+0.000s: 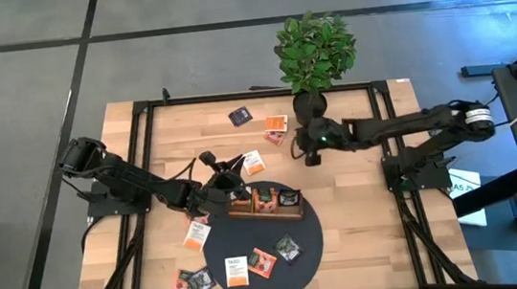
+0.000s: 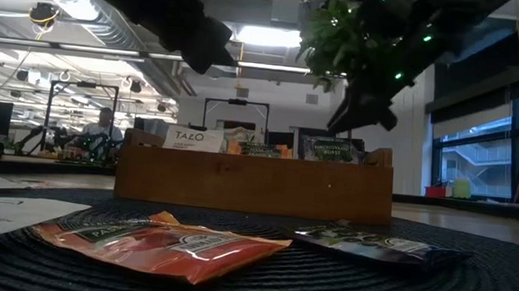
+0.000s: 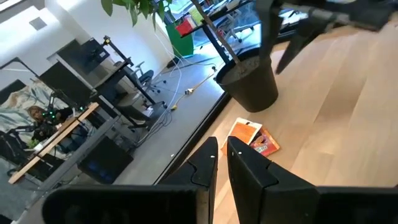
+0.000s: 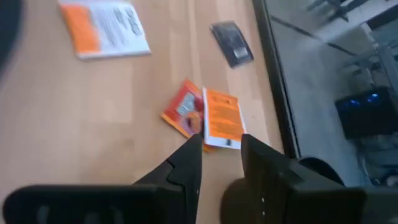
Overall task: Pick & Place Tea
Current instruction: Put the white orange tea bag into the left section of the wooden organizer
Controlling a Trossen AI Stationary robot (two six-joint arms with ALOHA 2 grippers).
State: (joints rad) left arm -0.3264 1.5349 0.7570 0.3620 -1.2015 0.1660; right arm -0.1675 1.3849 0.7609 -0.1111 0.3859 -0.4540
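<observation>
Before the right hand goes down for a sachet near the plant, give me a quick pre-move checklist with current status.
1. Target in sight: orange sachet lying over a red sachet, just ahead of the right hand: ok.
2. Right hand empty, fingers apart: ok.
3. Clearance from plant pot: close alongside, cannot tell.
4. Left hand clear of the right, by the wooden tray: ok.
5. Sachets separable in one pick: cannot tell.

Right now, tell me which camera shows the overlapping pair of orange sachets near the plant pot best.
The right wrist view: the orange sachet pair lies just beyond the right hand, overlap plain. The high view shows the pair small, beside the plant pot. The left wrist view catches it partly, behind the left hand. The low view doesn't show it.
</observation>
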